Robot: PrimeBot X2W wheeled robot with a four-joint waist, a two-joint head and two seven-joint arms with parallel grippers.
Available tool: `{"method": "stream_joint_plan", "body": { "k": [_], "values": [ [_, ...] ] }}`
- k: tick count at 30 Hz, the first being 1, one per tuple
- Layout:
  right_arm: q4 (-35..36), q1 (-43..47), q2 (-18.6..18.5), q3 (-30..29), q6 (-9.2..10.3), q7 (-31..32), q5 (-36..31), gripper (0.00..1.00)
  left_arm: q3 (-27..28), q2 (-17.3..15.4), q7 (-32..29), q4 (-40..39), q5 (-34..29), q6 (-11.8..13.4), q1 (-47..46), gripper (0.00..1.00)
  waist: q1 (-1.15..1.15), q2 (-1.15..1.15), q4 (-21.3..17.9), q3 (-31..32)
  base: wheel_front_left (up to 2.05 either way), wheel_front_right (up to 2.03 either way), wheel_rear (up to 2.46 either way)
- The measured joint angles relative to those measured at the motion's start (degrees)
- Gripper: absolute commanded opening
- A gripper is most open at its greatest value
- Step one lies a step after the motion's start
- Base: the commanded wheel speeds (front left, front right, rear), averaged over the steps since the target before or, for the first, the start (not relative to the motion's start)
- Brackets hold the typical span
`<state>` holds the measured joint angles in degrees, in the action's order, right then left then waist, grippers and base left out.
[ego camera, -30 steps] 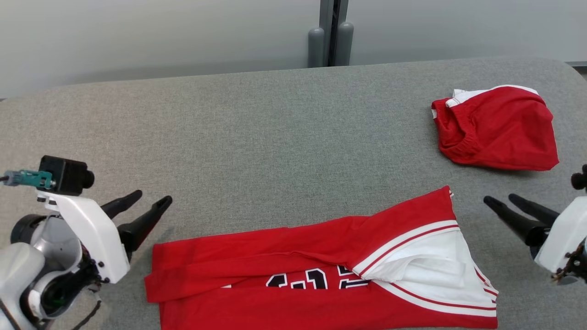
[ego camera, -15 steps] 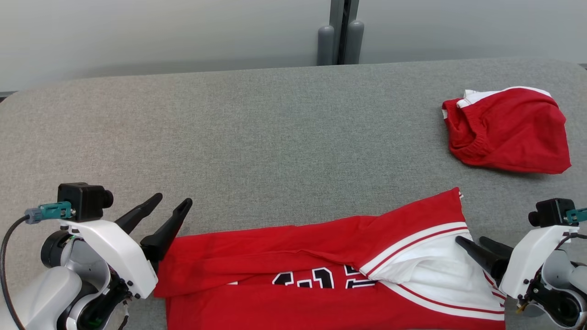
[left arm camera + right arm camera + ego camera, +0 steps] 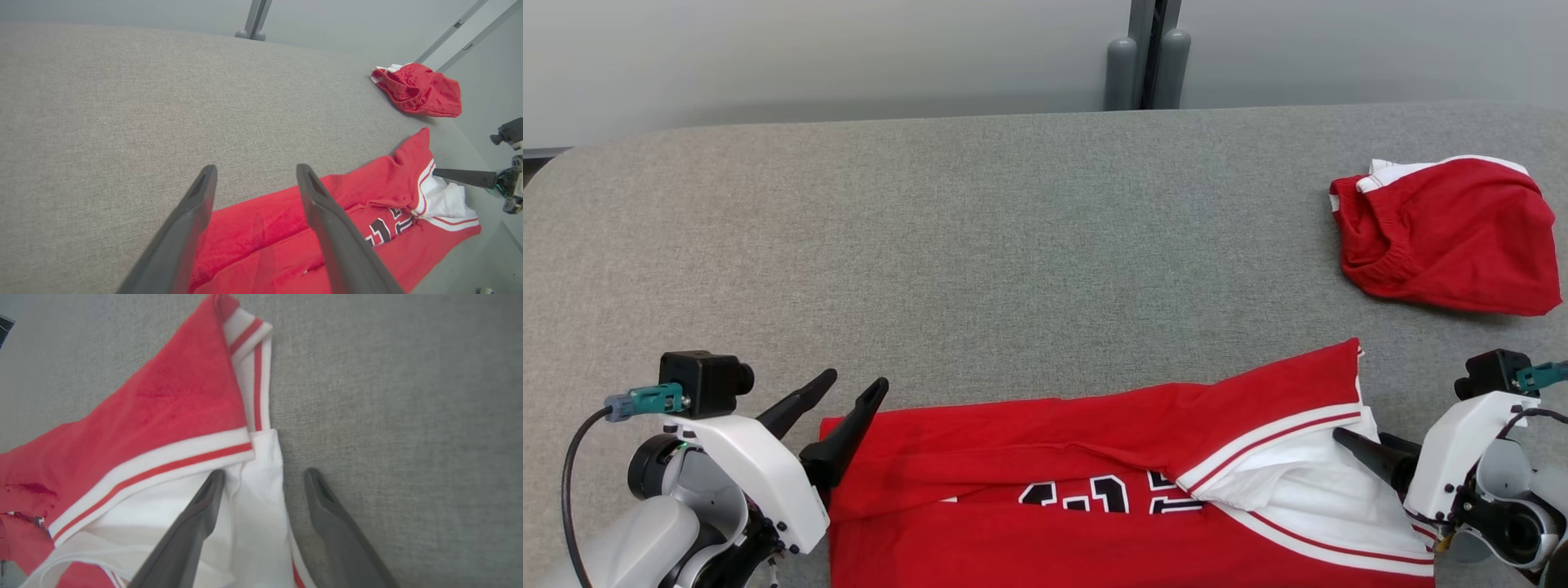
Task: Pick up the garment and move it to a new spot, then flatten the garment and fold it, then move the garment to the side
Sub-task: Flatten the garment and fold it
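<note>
Light was even and diffuse, from above; no glare. Faint soft shadow lay under the red shorts [image 3: 1454,237]. Head view was sharp. Wrist views bowed at the edges (wide lens); right wrist fingers [image 3: 188,539] were soft-focused.

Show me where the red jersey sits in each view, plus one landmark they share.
Head view: jersey along the bottom edge, centre to right.
Left wrist view: bottom centre across to lower right.
Right wrist view: left half, one corner pointing to the top.
Shared landmark: its striped white trim.
</note>
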<state>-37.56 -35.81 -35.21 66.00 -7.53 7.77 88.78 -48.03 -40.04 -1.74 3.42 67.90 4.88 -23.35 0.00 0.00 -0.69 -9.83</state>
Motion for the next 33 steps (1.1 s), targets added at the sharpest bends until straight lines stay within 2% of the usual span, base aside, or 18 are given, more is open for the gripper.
{"method": "stream_joint_plan", "body": {
  "k": [4,5,6,7,8,12,20,33],
  "values": [
    [2.32,0.15,-0.52,-0.27,0.3,1.53,0.99,1.0,-0.07,0.41,0.01,0.22,0.2,-0.22,0.16,1.0,0.0,0.0,0.23,-0.09,0.0,0.0,0.0],
    [2.32,0.15,-0.52,-0.27,0.3,1.53,0.99,0.74,-0.07,0.41,0.01,0.22,0.2,-0.22,0.16,1.0,0.0,0.0,0.23,-0.09,0.0,0.0,0.0],
    [2.43,0.15,-0.64,-0.23,0.3,1.52,0.81,0.39,-0.08,0.43,0.01,0.25,0.2,-0.23,0.16,1.0,0.0,0.0,0.25,-0.13,0.0,0.0,0.0],
    [2.53,0.15,-0.71,-0.16,0.3,1.51,0.62,0.16,-0.1,0.46,0.01,0.27,0.2,-0.23,0.16,1.0,0.0,0.0,0.27,-0.15,0.0,0.0,0.0],
    [2.85,0.16,-0.69,-0.11,0.3,1.48,0.42,0.0,-0.13,0.48,0.01,0.3,0.2,-0.29,0.16,1.0,0.0,0.0,0.27,-0.15,0.0,0.0,0.0],
    [3.97,0.6,0.98,-0.04,0.1,1.35,0.48,0.0,-0.23,0.58,-0.04,0.32,0.19,-0.29,0.16,1.0,0.0,0.0,0.39,-0.1,0.0,0.0,0.0],
    [5.39,0.52,0.58,-0.13,0.1,0.08,-0.9,0.0,-0.37,0.44,0.12,-0.24,-0.25,0.07,0.18,1.0,0.0,0.0,0.39,0.6,0.0,0.0,0.0],
    [5.33,-2.83,-8.53,-3.12,0.04,0.25,-2.46,0.0,-0.41,1.02,2.93,-1.07,-1.29,1.32,1.86,1.0,0.0,0.0,-0.88,1.97,0.0,0.0,0.0]
  ]
}}
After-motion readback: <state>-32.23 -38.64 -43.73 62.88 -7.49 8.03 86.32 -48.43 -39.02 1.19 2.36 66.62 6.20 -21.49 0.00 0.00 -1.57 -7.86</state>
